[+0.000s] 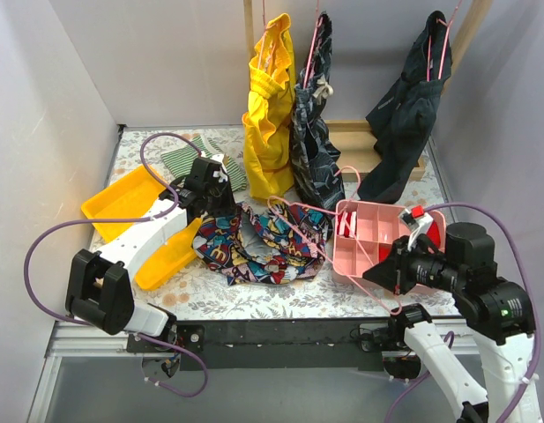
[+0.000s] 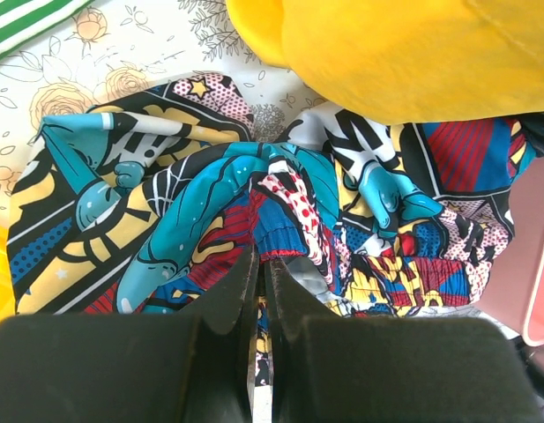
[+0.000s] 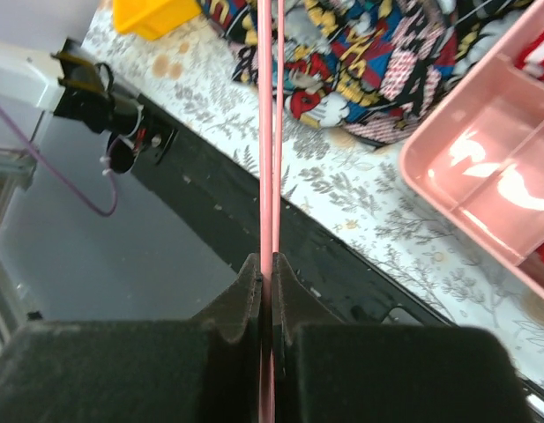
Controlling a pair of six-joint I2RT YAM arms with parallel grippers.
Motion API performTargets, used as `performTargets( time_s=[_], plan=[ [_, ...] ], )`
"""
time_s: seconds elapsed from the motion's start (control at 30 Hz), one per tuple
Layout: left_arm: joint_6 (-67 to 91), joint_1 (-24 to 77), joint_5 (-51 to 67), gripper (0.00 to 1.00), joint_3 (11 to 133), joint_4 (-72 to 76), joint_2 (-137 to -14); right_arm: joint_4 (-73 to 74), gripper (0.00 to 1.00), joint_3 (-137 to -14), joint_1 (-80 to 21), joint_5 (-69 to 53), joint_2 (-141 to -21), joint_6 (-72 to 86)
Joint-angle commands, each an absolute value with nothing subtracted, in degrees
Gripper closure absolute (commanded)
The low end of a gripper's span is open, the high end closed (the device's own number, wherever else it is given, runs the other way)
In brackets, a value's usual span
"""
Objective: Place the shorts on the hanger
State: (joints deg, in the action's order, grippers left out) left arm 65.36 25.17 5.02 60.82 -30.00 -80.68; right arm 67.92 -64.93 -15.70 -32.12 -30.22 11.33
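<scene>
The comic-print shorts (image 1: 254, 242) lie bunched on the floral table top; they also show in the left wrist view (image 2: 210, 203) and the right wrist view (image 3: 360, 53). My left gripper (image 1: 206, 210) (image 2: 261, 260) sits at their left edge, jaws pinched on the cloth by a red-trimmed hem. The thin pink wire hanger (image 1: 294, 227) lies slanted across the shorts and the pink tray. My right gripper (image 1: 370, 271) (image 3: 267, 260) is shut on the hanger's wire (image 3: 267, 132) near the table's front edge.
A pink compartment tray (image 1: 342, 256) (image 3: 483, 167) sits right of the shorts. A yellow bin (image 1: 122, 198) lies under my left arm, with a green striped cloth (image 1: 179, 159) behind it. A yellow garment (image 1: 270, 106) (image 2: 404, 53), a navy patterned one (image 1: 314, 123) and a dark one (image 1: 408, 106) hang at the back.
</scene>
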Motion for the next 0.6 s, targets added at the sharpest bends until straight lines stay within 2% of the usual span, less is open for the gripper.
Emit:
performTargets(
  time_s=[0.0,0.3,0.57],
  plan=[
    [63.99,24.61,2.9,1.0,62.84,-30.58,-79.37,64.08,0.99,-61.79,-16.26,-38.32,-32.08,9.84],
    [62.49,24.61,5.1,1.0,63.98,-31.38,-77.52,56.34,0.99,-58.54,-16.79,-41.83,-35.68,10.02],
    [61.79,24.61,5.62,1.0,64.43,-32.34,-77.0,53.97,0.99,-57.39,-19.95,-39.03,-38.84,9.4]
  ],
)
